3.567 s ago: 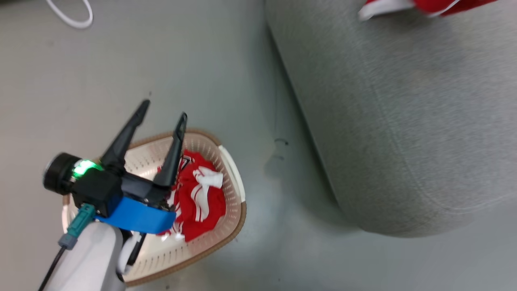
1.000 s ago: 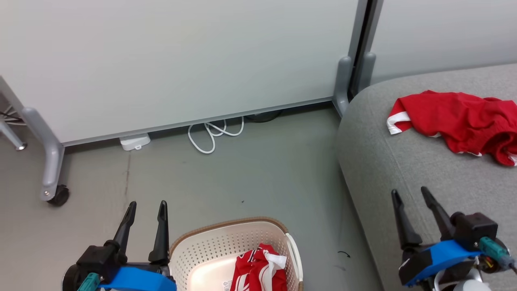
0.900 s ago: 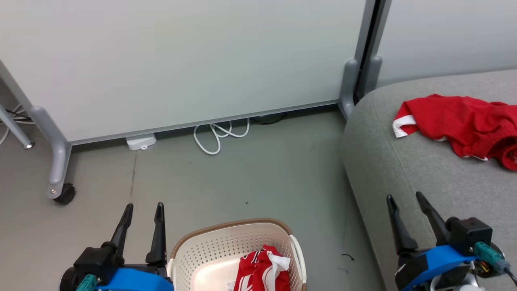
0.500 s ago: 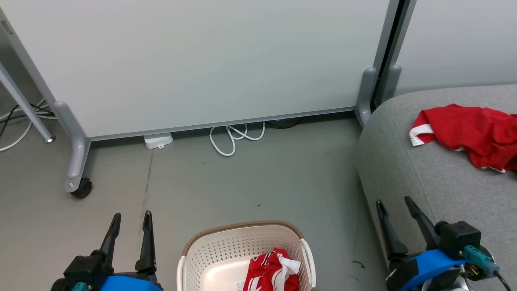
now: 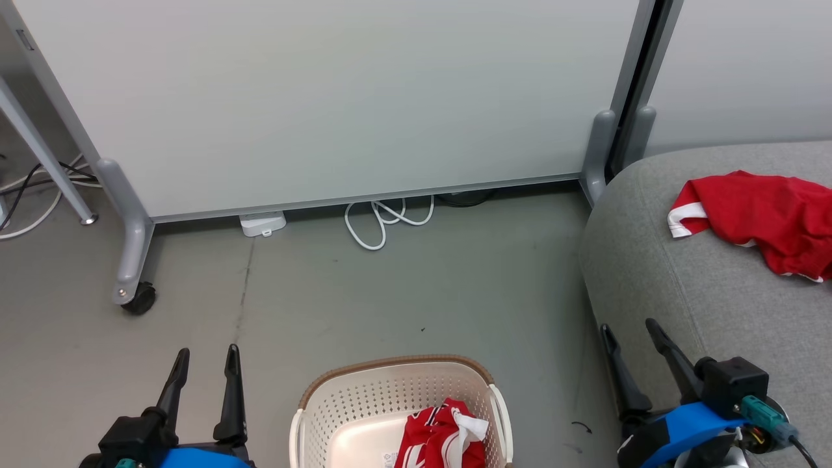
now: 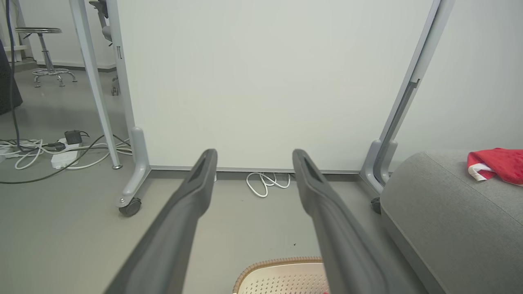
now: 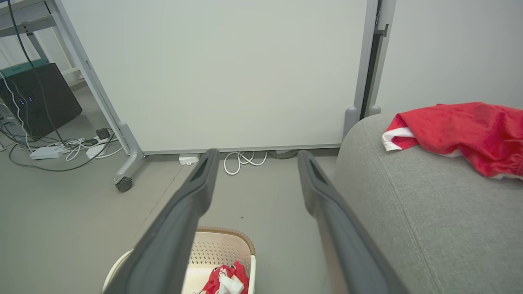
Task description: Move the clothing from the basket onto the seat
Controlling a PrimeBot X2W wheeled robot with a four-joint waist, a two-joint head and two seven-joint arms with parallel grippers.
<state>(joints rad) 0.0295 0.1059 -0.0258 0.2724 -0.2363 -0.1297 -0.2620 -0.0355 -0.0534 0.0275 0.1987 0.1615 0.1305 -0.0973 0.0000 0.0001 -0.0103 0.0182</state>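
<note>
Beside basket (image 5: 364,406), both jaws wide, empty

My gripper (image 6: 254,154) points at the panel (image 6: 265,73), fingers (image 6: 179,228) spread wide with nothing between them. A white cord (image 6: 267,182) lies coiled at the panel's foot. The basket (image 6: 278,263) sits on the floor in front of the panel, only its brown rim and a bit of wall visible. Right of the panel stands the seat (image 6: 445,216), a red garment (image 6: 496,163) lying on it. Left of the panel's caster (image 6: 130,206), cables (image 6: 28,149) trail over the floor, a stool (image 6: 45,53) beyond.
</note>
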